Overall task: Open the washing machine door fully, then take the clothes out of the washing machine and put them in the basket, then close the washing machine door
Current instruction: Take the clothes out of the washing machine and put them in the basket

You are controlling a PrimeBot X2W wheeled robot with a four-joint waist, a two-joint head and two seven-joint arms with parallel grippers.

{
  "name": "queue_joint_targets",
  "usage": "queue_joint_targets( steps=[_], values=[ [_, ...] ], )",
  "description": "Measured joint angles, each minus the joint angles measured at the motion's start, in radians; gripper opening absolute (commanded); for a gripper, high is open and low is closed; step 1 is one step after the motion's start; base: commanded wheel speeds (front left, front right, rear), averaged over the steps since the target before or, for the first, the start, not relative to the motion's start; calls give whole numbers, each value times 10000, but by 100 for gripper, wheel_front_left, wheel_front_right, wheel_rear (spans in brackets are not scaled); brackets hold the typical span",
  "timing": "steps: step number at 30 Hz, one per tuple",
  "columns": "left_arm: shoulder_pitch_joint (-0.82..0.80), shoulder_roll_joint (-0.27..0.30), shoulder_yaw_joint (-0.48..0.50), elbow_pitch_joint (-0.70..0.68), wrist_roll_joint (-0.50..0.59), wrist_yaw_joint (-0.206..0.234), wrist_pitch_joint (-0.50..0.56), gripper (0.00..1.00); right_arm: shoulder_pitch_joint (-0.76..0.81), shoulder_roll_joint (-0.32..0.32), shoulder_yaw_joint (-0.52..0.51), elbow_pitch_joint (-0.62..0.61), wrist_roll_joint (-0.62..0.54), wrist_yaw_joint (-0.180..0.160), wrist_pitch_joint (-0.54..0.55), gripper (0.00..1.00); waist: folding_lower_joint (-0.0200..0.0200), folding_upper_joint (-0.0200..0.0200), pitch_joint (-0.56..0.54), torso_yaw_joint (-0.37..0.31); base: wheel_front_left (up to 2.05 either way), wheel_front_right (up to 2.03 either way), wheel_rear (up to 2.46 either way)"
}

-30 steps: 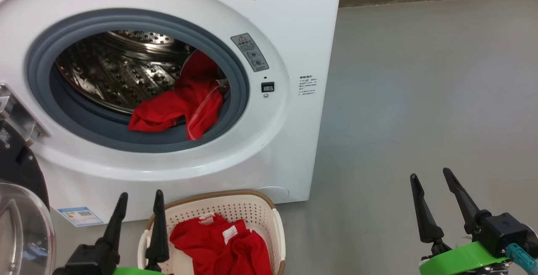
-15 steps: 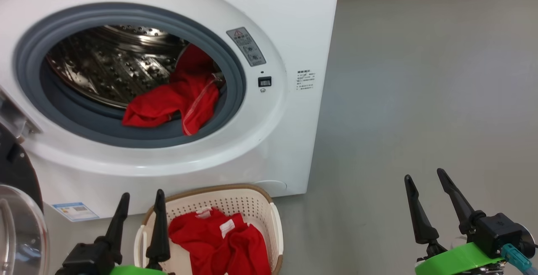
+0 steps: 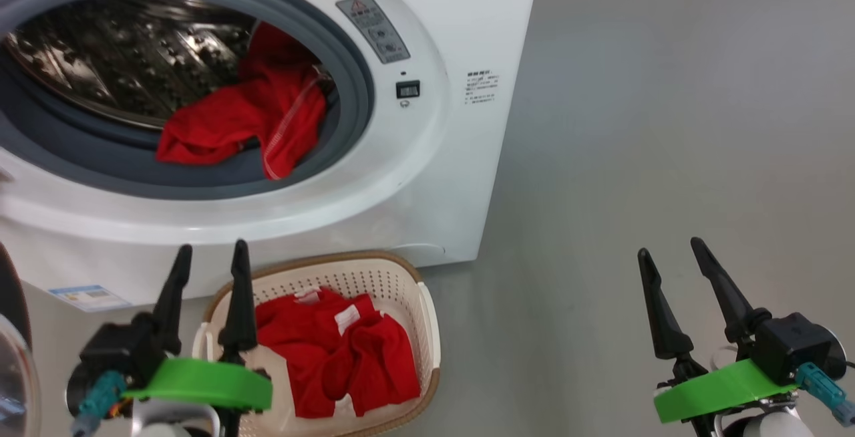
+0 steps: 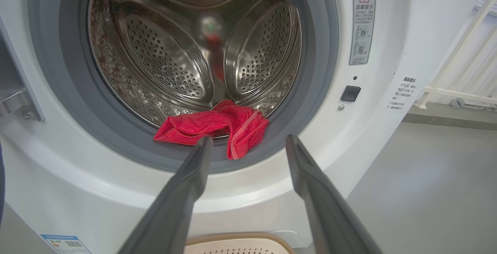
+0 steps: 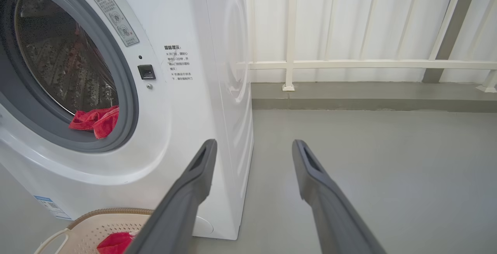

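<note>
Just looking at a plain matte grey floor [image 3: 668, 123], spreading out wide. Noticing a low raised grey kerb [image 5: 349, 96] running along its far edge. Spotting a cream-white metal railing [image 5: 369, 64] standing on that kerb, with its small square foot plate [image 5: 287, 87] resting right on top. Also seeing white ribbed wall panels [image 5: 349, 13] sitting just behind, plus a dark grey-brown post [image 5: 446, 28] crossing them, tilting in the wide-angle shot.

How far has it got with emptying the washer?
Done: the washing machine door stands open, and red clothes lie in the basket. In hand: nothing; the left gripper and right gripper are both open and empty. Left: a red garment in the mouth of the washing machine must go into the basket, then the door must be shut.
</note>
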Motion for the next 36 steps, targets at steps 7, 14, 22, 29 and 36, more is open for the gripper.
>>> queue_joint_targets(
  steps=[7, 14, 22, 29, 36],
  values=[
    [-1065, -42, 249, 474, 6, -119, -88, 100, -381, -4, 205, 40, 130, 0, 0, 100, 0, 0, 605, -96, 0, 0, 0],
    [-2547, -111, 433, 1122, 29, -506, -92, 100, -753, -12, 267, 17, 130, 0, 0, 100, -1, 0, 1270, -173, 0, 0, 0],
    [-4432, -56, 583, 2495, -79, -1001, -113, 100, -1087, -21, 322, 13, 249, 0, 0, 100, 0, 0, 1960, -356, 0, 0, 0],
    [-6006, 67, 533, 3925, -274, -1411, 303, 100, -1475, -27, 236, 2, 343, 0, 0, 100, -1, 0, 2457, -540, 0, 0, 0],
    [-7347, 174, 282, 5557, -255, -1674, 951, 100, -1530, -36, 228, 10, 337, 0, 0, 100, 0, 0, 2800, -611, 0, 0, 0]
  ],
)
